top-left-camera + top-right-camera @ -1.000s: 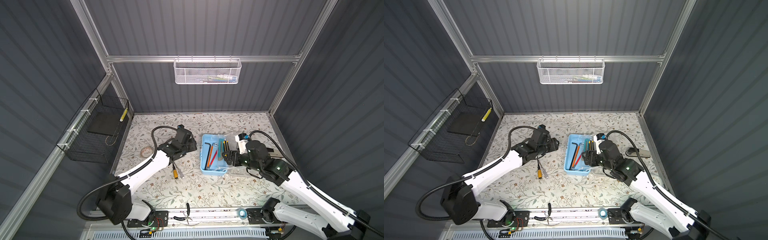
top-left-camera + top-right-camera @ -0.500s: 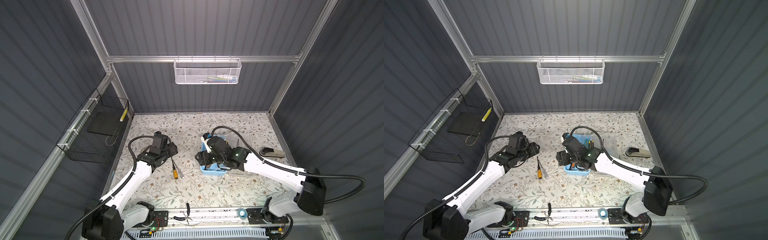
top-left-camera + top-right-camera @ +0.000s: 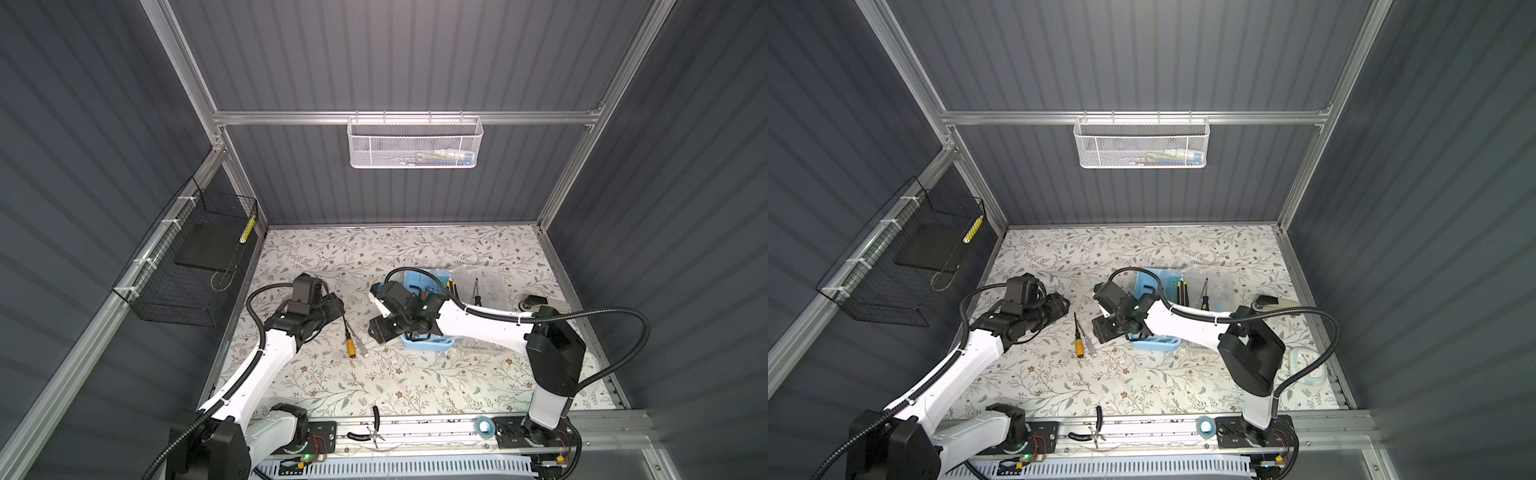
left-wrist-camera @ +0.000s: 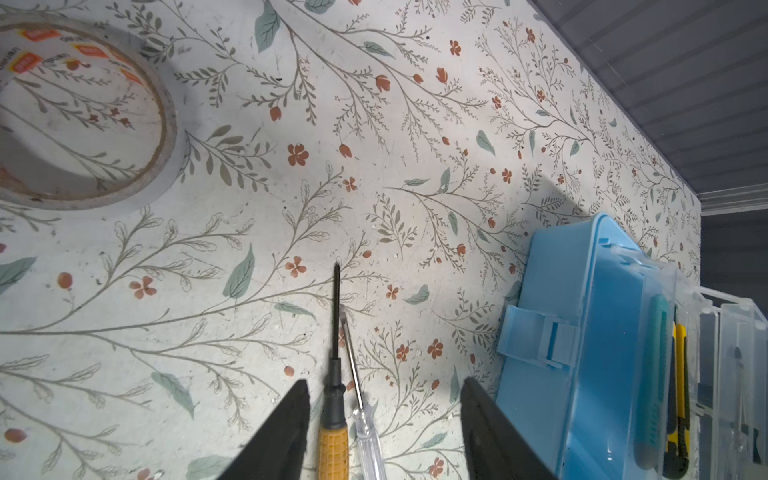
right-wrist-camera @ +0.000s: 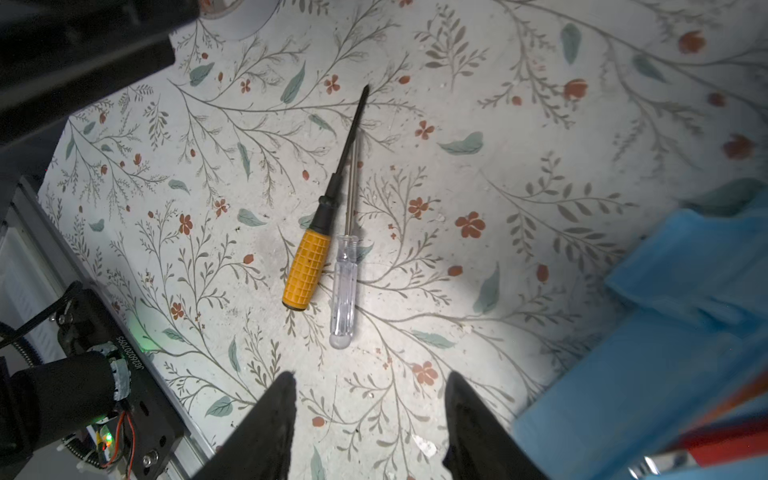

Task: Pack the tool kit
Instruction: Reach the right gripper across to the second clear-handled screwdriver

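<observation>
The tool kit is a light-blue box [image 3: 432, 344] [image 3: 1156, 343] [image 4: 540, 299] standing open at the middle right, its clear lid [image 3: 490, 278] folded back. A teal knife [image 4: 652, 374] and a yellow-black knife [image 4: 679, 374] lie inside. Left of the box, a yellow-handled screwdriver [image 3: 351, 345] [image 5: 305, 270] and a clear-handled screwdriver [image 3: 363, 349] [image 5: 344, 291] lie side by side on the table. My right gripper [image 3: 380, 332] [image 5: 370, 378] hovers open between them and the box. My left gripper [image 3: 337, 308] [image 4: 384, 386] is open above the screwdriver shafts, holding nothing.
A tape roll [image 4: 83, 124] lies left of the screwdrivers. A small screwdriver [image 3: 476, 291] rests on the lid. A white mesh basket [image 3: 415, 143] hangs on the back wall and a black wire basket [image 3: 195, 266] on the left wall. Pliers [image 3: 374, 428] lie on the front rail.
My right arm has swung from the box's right side across to its left, over the screwdrivers, and its jaws have narrowed. My left gripper has drawn back leftward.
</observation>
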